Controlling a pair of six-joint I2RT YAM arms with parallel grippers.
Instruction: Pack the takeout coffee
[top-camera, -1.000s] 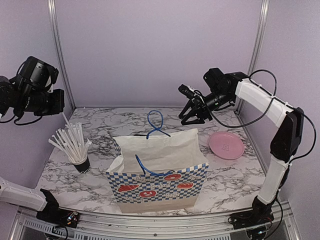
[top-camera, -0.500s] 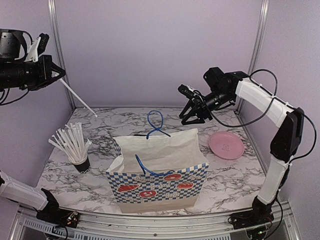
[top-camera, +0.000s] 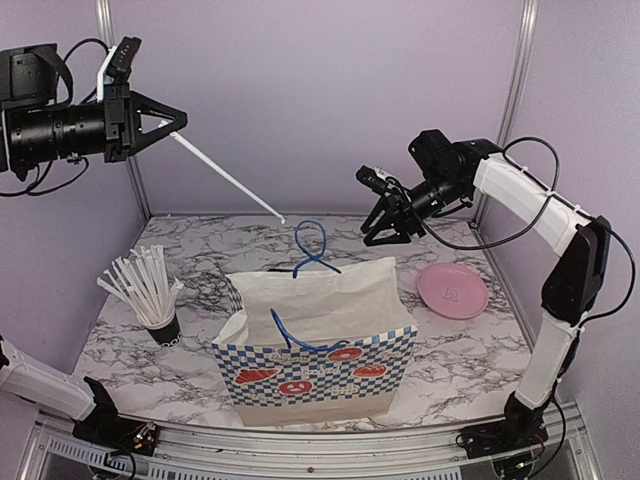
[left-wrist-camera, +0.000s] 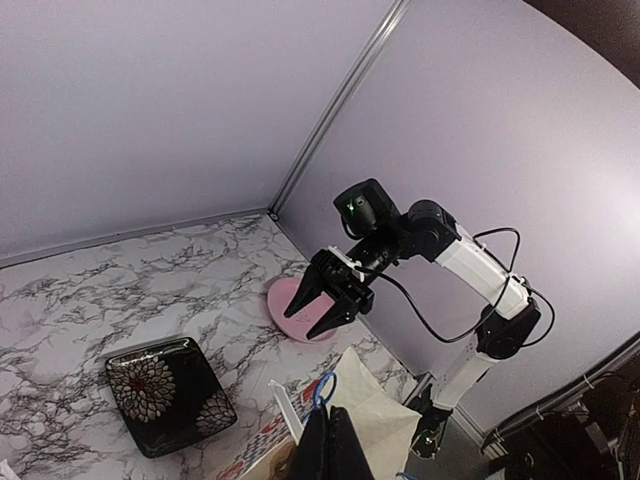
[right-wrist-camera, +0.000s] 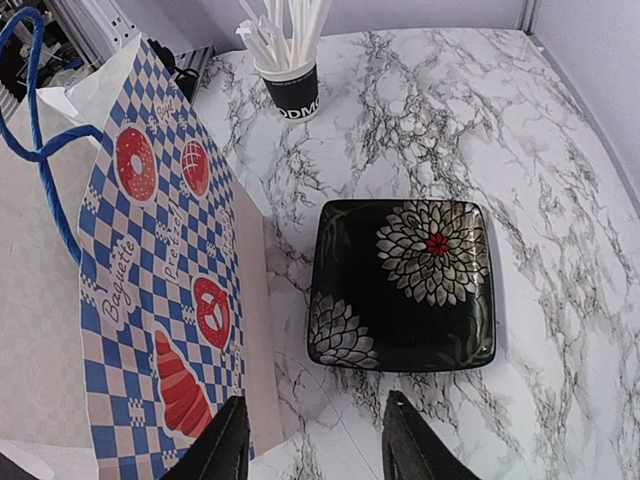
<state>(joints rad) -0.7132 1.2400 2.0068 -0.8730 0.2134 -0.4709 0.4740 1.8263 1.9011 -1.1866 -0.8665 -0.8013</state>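
The takeout coffee cup is not in view in any frame. My left gripper (top-camera: 178, 122) is high at the left, shut on a white straw (top-camera: 230, 178) that slants down to a tip just left of the blue handle of the paper bag (top-camera: 315, 330). In the left wrist view my shut fingers (left-wrist-camera: 333, 415) and the straw (left-wrist-camera: 286, 412) hang over the bag's open mouth (left-wrist-camera: 395, 425). My right gripper (top-camera: 388, 228) is open and empty, hovering behind the bag; in its wrist view (right-wrist-camera: 315, 400) it is above the table beside the bag (right-wrist-camera: 150, 250).
A short black cup of white straws (top-camera: 160, 322) stands at the left, also seen in the right wrist view (right-wrist-camera: 290, 90). A pink plate (top-camera: 452, 290) lies at the right. A black flowered square plate (right-wrist-camera: 400, 285) lies behind the bag, also in the left wrist view (left-wrist-camera: 170, 395).
My left arm has risen and swung right with the straw, so the straw's tip has moved from near the left wall to just left of the bag's handle. The right arm has barely moved.
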